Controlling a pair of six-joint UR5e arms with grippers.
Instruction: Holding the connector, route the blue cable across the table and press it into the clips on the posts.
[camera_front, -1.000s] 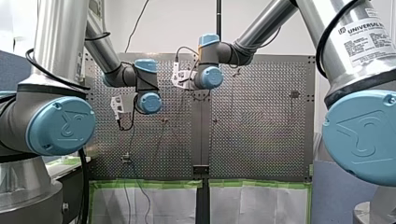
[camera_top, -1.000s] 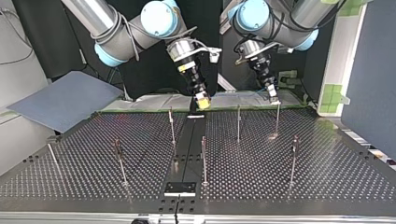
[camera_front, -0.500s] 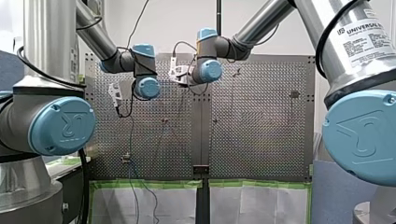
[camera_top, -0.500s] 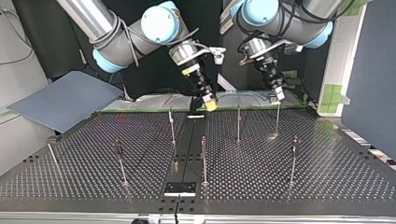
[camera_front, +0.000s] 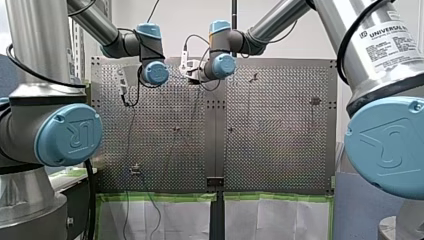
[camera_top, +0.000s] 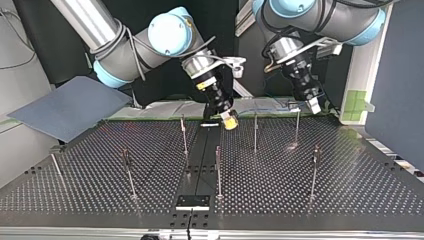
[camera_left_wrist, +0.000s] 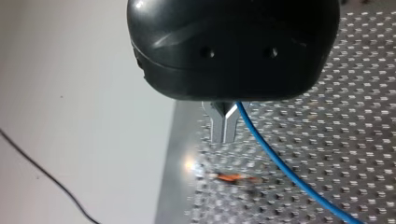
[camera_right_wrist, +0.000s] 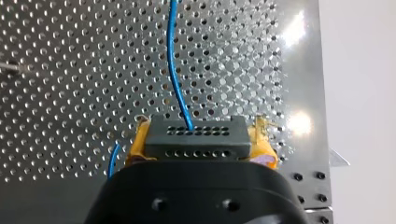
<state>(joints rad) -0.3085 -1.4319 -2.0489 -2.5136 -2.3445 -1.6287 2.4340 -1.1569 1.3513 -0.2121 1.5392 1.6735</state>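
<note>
At the far edge of the black perforated metal worktop (camera_top: 100, 180) in the top view, both hands hang above the surface. Right hand (camera_top: 230, 121): yellow pads clamped on the dark rectangular perforated connector (camera_right_wrist: 194, 136), from which the thin blue cable (camera_right_wrist: 175, 70) runs ahead. Left hand (camera_left_wrist: 223, 137): metal fingers closed to a slit on the cable. Judged step: routing is starting; no thin metal post (camera_top: 255, 131) appears threaded. Next: carry the connector past the nearest post, keep tension, and lower the cable into its clip.

My left arm (camera_front: 30, 45), my right arm (camera_front: 365, 75): silver tubes, pale-blue joint caps (camera_front: 67, 135), black cables (camera_front: 341, 56). UNIVERSAL ROBOTS label (camera_front: 394, 42) at front view's 2 o'clock. Left claw (camera_left_wrist: 222, 139) black, metal fingers (camera_left_wrist: 216, 127); right claw (camera_right_wrist: 198, 134) black, yellow pads (camera_right_wrist: 262, 140)
</note>
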